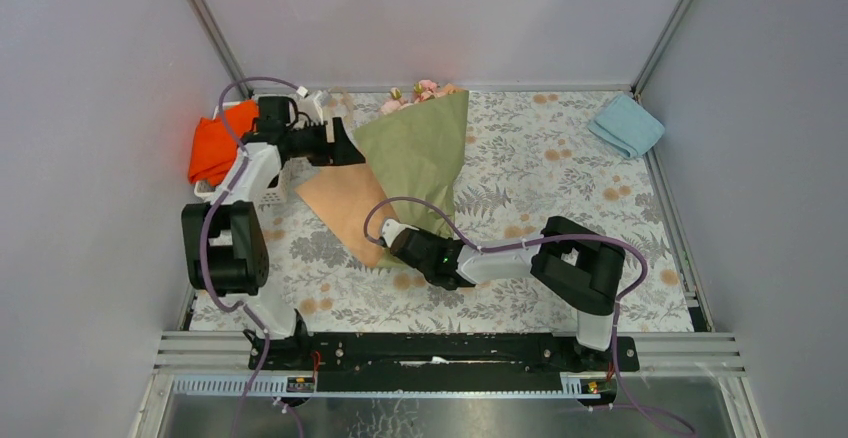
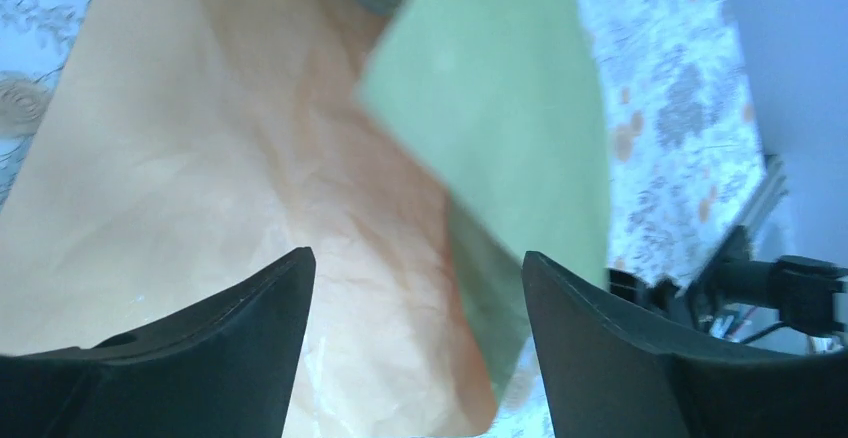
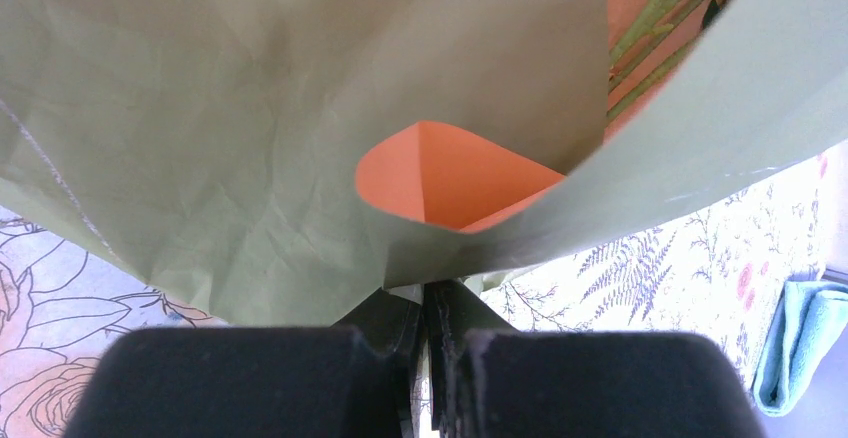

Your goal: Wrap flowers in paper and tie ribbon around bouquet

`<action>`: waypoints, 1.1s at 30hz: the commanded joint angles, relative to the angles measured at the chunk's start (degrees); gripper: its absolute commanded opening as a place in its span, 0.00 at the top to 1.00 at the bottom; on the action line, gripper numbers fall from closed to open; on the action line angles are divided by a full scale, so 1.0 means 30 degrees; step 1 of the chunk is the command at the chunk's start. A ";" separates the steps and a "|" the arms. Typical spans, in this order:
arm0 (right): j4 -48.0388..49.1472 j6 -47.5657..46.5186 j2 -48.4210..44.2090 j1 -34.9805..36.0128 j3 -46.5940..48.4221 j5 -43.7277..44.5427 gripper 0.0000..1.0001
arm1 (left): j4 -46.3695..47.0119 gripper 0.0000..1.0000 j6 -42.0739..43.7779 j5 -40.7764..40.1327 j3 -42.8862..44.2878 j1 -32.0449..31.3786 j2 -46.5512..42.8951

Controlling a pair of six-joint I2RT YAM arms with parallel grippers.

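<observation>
Pinch held by right gripper (image 3: 425, 298) on narrow tip of paper (image 1: 420, 153), nearest arm bases; grip to be kept firm so cone is anchored.
Peach flap (image 1: 335, 213): laid flat left of olive fold, not yet wrapped over.
Left gripper (image 2: 415, 258): jaws spread, nothing held, poised above flap; flap edge to be taken low and drawn snugly over olive fold.
Flowers (image 1: 420, 91): blooms seen at cone's far mouth.
Ribbon: lying on table, left of flowers.
Orange cloth (image 1: 218, 143), blue cloth (image 1: 625, 125): far corners.

Olive-and-peach paper (image 1: 415, 158) on floral table (image 1: 560, 168), pink flowers (image 1: 420, 92) at its far end
</observation>
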 commanded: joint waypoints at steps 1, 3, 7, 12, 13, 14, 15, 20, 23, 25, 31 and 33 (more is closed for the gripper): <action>0.0242 0.0013 0.0353 0.0209 0.0287 -0.0494 0.95 | 0.2309 0.16 -0.2765 0.2676 -0.1377 0.0101 -0.1337; 0.0229 0.0010 0.0400 0.0209 0.0316 -0.0474 0.95 | 0.3600 0.15 -0.4564 0.2546 -0.2303 0.0131 -0.1731; 0.0180 -0.0019 0.0437 0.0209 0.0288 -0.0462 0.96 | 0.8815 0.11 -1.0287 0.1235 -0.5652 0.0081 -0.2799; 0.0275 -0.0176 0.0279 0.0209 0.0064 -0.0241 0.96 | 1.0794 0.05 -1.2840 0.0958 -0.6940 -0.1180 -0.1796; 0.0307 -0.0211 0.0259 0.0209 0.0029 -0.0217 0.96 | 1.0546 0.04 -1.2941 0.0955 -0.6863 -0.1786 -0.1361; 0.0315 -0.0244 0.0265 0.0209 0.0025 -0.0192 0.96 | 1.0562 0.04 -1.3133 0.1175 -0.6817 -0.2279 -0.0781; 0.0316 -0.0267 0.0309 0.0209 0.0039 -0.0167 0.96 | 1.0707 0.04 -1.3403 0.1516 -0.6782 -0.2667 -0.0319; 0.0236 -0.0408 0.0431 0.0209 0.0199 -0.0088 0.96 | 1.3777 0.27 -1.5660 0.2320 -0.6914 -0.3157 0.0983; 0.0058 -0.0513 0.0338 0.0209 0.0251 -0.0118 0.95 | 1.3960 0.80 -1.5521 0.2225 -0.6636 -0.3124 0.1139; -0.0220 -0.0475 0.0212 0.0209 0.0323 -0.0209 0.93 | 1.3285 1.00 -1.5028 0.1850 -0.6481 -0.3117 0.1341; -0.2306 0.0053 -0.1474 0.0224 0.0674 -0.1346 0.68 | 0.8794 1.00 -1.1719 -0.0978 -0.5319 -0.2947 0.3512; -0.3266 0.0020 -0.2628 0.0209 0.0522 -0.2970 0.56 | 0.8745 1.00 -1.1553 -0.1361 -0.5285 -0.2915 0.4304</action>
